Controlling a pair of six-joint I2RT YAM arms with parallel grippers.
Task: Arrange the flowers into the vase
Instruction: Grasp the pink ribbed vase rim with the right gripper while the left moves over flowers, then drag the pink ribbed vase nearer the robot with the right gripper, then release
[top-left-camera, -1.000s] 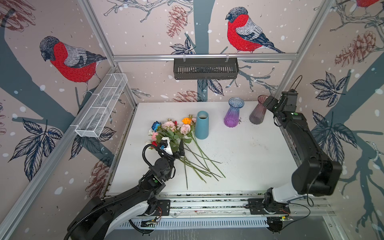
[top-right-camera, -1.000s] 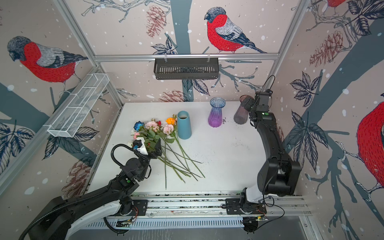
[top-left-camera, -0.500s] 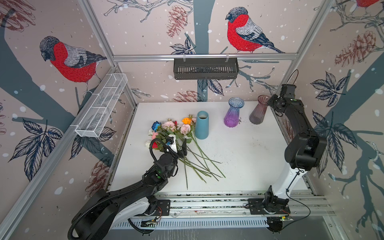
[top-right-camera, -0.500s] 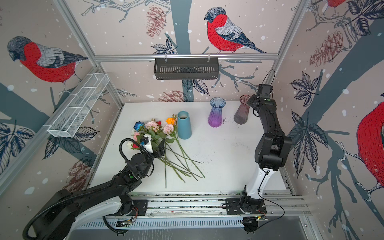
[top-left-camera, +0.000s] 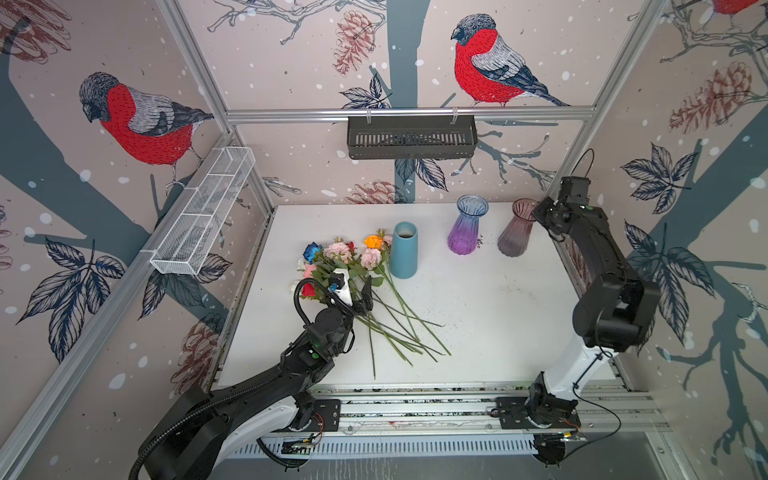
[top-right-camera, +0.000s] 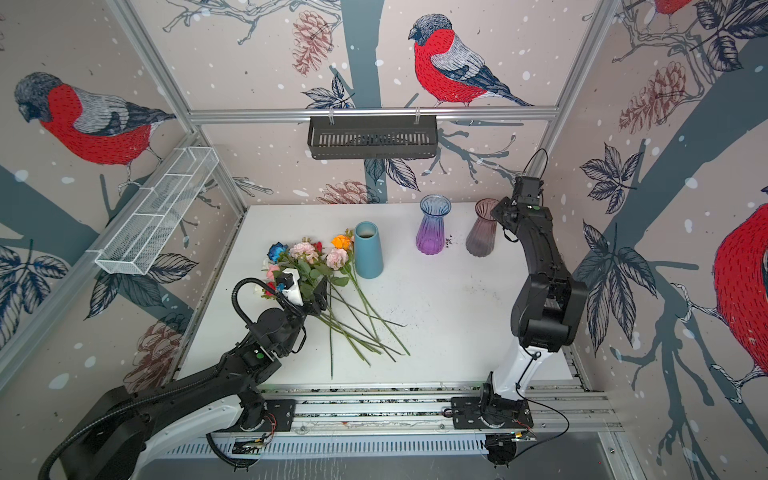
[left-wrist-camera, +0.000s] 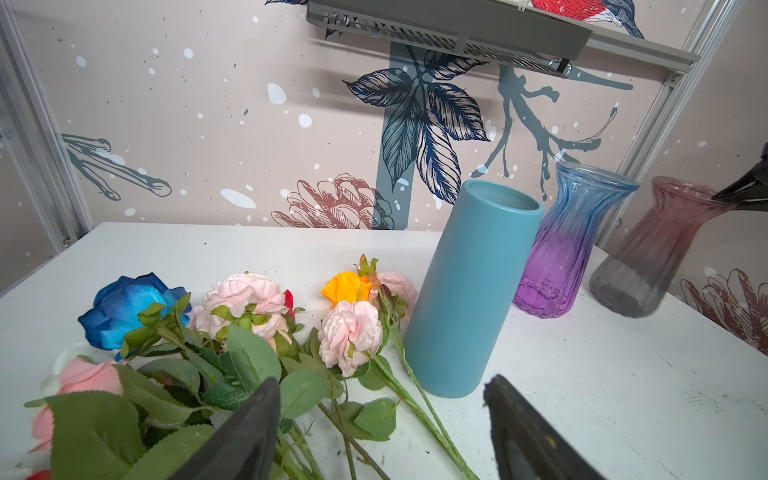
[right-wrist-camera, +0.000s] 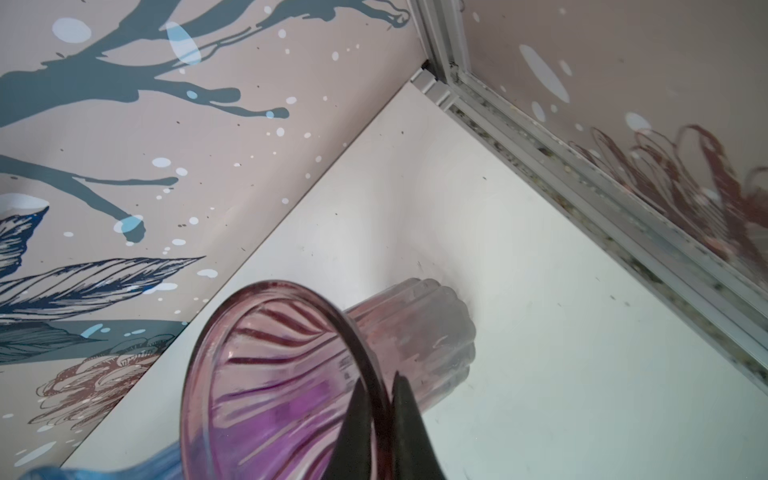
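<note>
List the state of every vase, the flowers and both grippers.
flowers: lying piled on the table, none in a vase
teal vase: upright, no flowers inside
purple vase: upright, empty
pink vase: empty, rim gripped
left gripper: open above the stems
right gripper: shut on pink vase rim

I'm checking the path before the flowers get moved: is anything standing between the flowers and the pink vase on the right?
Yes. The teal vase stands right beside the flowers, and the purple vase stands between it and the pink vase, whose rim the right gripper pinches.
</note>
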